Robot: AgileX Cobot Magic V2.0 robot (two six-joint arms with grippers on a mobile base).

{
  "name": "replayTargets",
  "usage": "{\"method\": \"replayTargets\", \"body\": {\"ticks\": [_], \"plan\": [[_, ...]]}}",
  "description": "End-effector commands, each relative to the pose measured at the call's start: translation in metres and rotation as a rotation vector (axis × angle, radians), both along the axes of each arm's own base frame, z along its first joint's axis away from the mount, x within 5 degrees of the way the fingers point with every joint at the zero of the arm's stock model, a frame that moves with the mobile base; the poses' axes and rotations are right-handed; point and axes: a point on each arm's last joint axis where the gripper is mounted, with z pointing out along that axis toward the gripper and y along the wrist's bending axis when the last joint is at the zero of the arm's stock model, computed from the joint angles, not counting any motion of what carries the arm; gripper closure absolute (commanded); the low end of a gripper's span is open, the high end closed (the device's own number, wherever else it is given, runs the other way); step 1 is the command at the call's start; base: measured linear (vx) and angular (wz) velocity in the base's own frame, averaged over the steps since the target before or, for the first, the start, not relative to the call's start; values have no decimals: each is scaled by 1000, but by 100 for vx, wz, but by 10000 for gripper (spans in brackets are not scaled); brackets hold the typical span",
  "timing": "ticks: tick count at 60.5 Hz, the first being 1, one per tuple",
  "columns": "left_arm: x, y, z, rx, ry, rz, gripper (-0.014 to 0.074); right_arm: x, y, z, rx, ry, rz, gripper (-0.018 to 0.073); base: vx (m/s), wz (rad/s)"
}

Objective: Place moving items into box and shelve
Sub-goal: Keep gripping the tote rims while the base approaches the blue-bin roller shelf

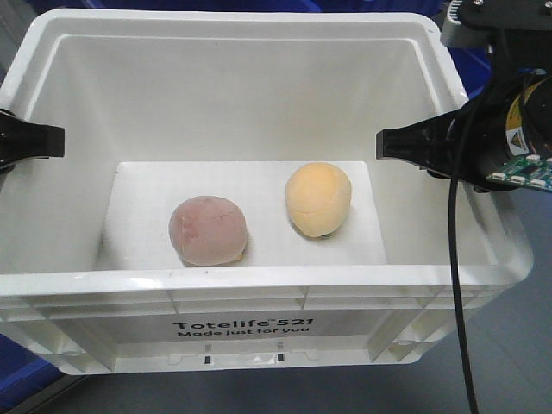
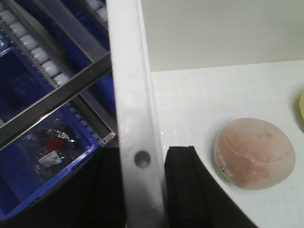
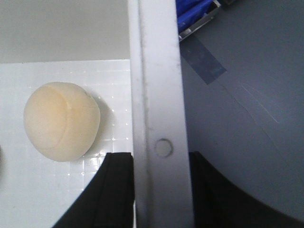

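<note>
The white box [image 1: 259,285], printed "Totelife 521", fills the front view, and both moving items rest on its floor. The dusty pink ball [image 1: 208,229] lies left and the yellow-orange ball [image 1: 318,199] right, a small gap between them. My left gripper [image 2: 142,159] is shut on the box's left rim [image 2: 126,71], one black finger [image 2: 183,190] inside near the pink ball [image 2: 254,152]. My right gripper [image 3: 161,159] is shut on the right rim [image 3: 152,71], its inner finger [image 3: 116,190] beside the yellow-orange ball [image 3: 61,121]. Both inner fingers, left [image 1: 34,141] and right [image 1: 405,141], show in the front view.
A blue bin [image 2: 28,166] holding a bagged item sits under a roller rack [image 2: 38,52] left of the box. Grey surface with a tape strip [image 3: 204,61] lies to the right. A black cable [image 1: 457,285] hangs from the right arm across the box's right wall.
</note>
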Motion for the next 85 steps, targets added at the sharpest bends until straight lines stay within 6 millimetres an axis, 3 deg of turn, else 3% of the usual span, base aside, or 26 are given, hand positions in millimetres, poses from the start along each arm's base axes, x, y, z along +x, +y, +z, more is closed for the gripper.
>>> {"method": "replayTargets", "body": {"ticks": [1, 25, 85], "plan": [[-1, 1, 25, -30, -175, -29, 619, 2, -9, 28, -13, -182, 21, 484, 14, 61], [-1, 1, 25, -30, -175, -29, 619, 2, -9, 28, -13, -182, 21, 484, 14, 62], [-1, 1, 25, -30, -175, -29, 619, 2, -9, 28, -13, -181, 21, 484, 13, 0]]}}
